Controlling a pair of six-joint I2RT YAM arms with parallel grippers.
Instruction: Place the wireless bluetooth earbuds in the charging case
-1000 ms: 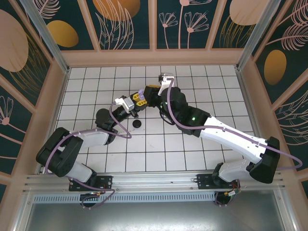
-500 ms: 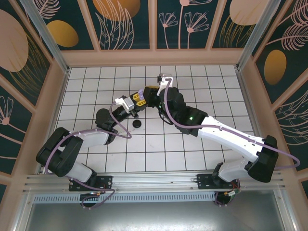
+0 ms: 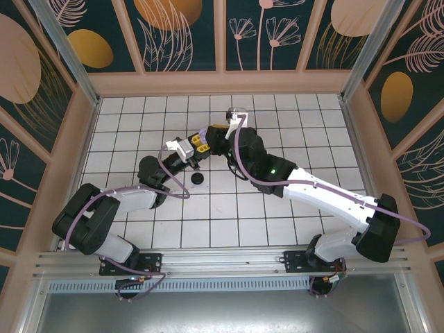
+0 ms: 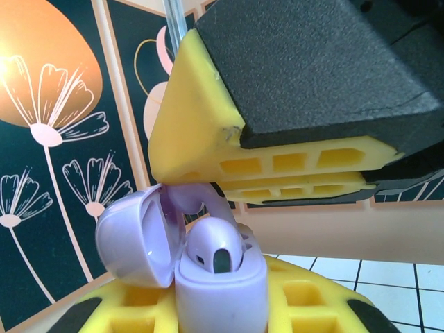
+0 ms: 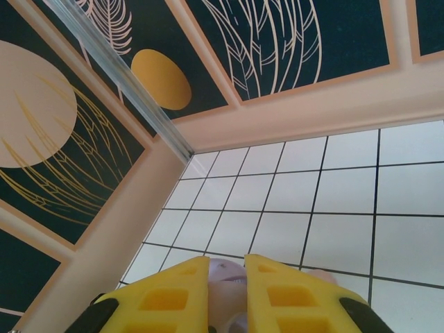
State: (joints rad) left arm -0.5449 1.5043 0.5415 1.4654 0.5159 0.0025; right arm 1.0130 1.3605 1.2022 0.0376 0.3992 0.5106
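Over the last second my right arm has edged slightly left, and nothing else moved. The right gripper [image 5: 227,295] is clamped on a lilac bud [image 5: 226,269] just above the open case [image 4: 220,277], which the left gripper [image 4: 222,313] clamps. A seated bud [image 4: 215,244] already occupies one socket, so I judge insertion imminent.

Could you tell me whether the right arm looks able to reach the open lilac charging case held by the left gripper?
Probably yes: the right gripper, shut on what looks like a lilac earbud, hangs right above the lilac charging case, held lid open in the left gripper. A second earbud already sits inside.
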